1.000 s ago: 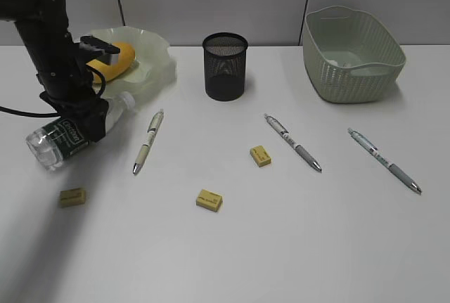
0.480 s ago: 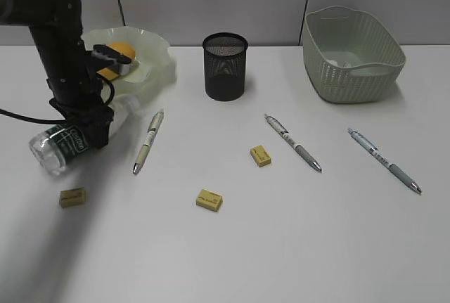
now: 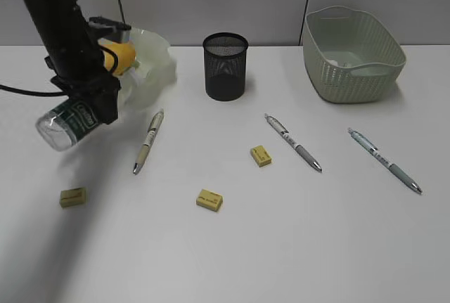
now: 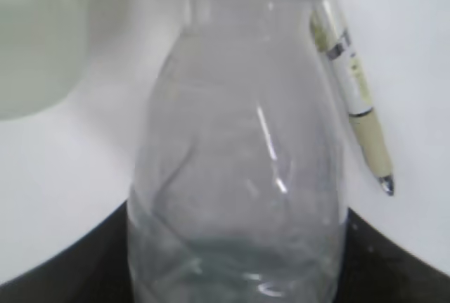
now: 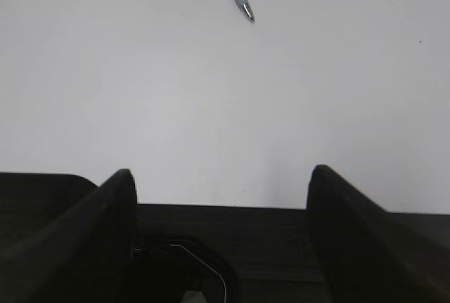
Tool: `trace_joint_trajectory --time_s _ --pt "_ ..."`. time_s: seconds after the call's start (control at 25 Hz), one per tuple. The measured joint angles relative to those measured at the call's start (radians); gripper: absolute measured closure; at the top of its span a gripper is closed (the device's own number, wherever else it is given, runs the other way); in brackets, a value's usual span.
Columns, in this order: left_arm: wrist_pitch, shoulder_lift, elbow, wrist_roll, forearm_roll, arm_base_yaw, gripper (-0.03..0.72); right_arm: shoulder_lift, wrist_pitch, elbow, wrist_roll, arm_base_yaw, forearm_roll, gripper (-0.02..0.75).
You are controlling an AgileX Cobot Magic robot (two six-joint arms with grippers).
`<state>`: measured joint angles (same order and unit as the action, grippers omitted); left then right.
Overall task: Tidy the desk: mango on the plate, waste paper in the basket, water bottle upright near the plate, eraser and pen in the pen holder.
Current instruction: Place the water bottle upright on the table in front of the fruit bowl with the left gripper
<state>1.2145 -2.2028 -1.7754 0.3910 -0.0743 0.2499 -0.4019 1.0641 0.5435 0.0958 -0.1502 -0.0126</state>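
Three erasers lie nearest on the desk [image 3: 281, 247]: one at front left [image 3: 73, 197], one at front centre [image 3: 209, 200], one w/ a bit more depth near mid-desk [image 3: 261, 155]. Behind them, three pens: left [image 3: 148, 140], centre [image 3: 293, 142], right [image 3: 384, 159]. Left gripper [image 3: 95, 106] is clamped on the bottle [image 3: 70, 121], which hangs tilted off the desk, base toward front left, just beside the plate [image 3: 158, 64]. Right gripper [image 5: 221, 190] hovers w/ jaws apart, holding nothing. Farther back: mango [image 3: 116, 55] on the plate, partly hidden by the arm, pen holder [image 3: 225, 66] at centre, basket [image 3: 353, 53] at right.
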Motion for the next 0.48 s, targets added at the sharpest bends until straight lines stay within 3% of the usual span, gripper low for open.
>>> trace_joint_trajectory --time_s 0.48 --pt "0.006 0.363 -0.002 -0.013 -0.083 0.001 0.191 0.0 0.0 0.0 0.0 0.0 0.0 0.152"
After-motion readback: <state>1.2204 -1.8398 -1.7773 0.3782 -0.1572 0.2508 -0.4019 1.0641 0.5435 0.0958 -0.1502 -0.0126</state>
